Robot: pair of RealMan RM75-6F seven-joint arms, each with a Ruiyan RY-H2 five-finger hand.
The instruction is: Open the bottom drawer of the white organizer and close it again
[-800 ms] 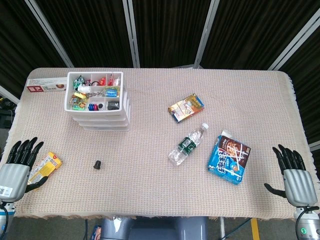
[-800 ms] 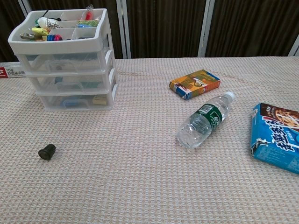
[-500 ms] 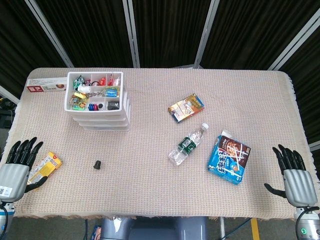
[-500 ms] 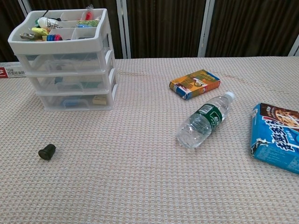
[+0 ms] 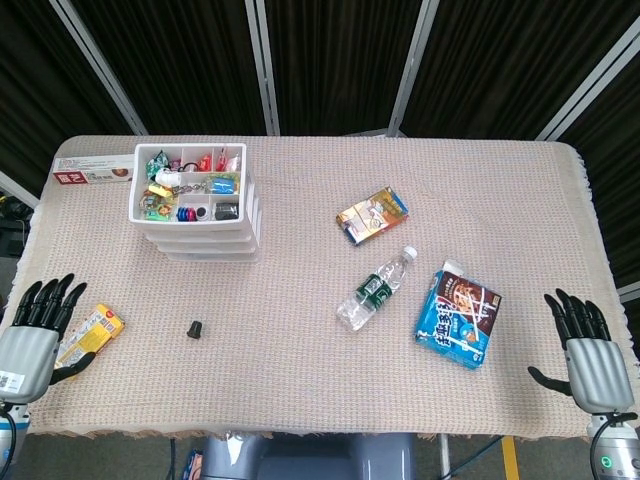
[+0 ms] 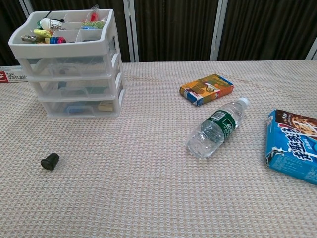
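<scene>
Wide woven table mat (image 5: 300,300) spanning everything between the two hands. White organizer (image 5: 197,203) far ahead of the left hand (image 5: 36,330) and a little toward the middle, well apart from it; three clear drawers stacked under an open tray of small bits. Bottom drawer (image 6: 79,107) shut flush with the two above, nothing touching it. Task not begun, by the look of it.

Blue snack box (image 5: 459,315) inward of the right hand (image 5: 590,352), near but apart. Water bottle (image 5: 376,288) lying on its side further inward again, orange carton (image 5: 372,215) beyond that. Long red-and-white box (image 5: 92,175) behind the organizer, far forward of the left hand. Yellow packet (image 5: 90,334) just beside the left hand's fingers, perhaps touching; hard to tell. Small black cap (image 5: 194,327) inward of the left hand, roughly on the way toward the organizer.

Both hands at the near table edge, fingers spread, holding nothing.

Likely troubles: a light organizer sliding or tipping forward when pulled, instead of the drawer coming out, with the tray's bits spilling. Fingers hooking the middle drawer by mistake, the fronts being close together. Brushing the yellow packet or the cap on the reach.
</scene>
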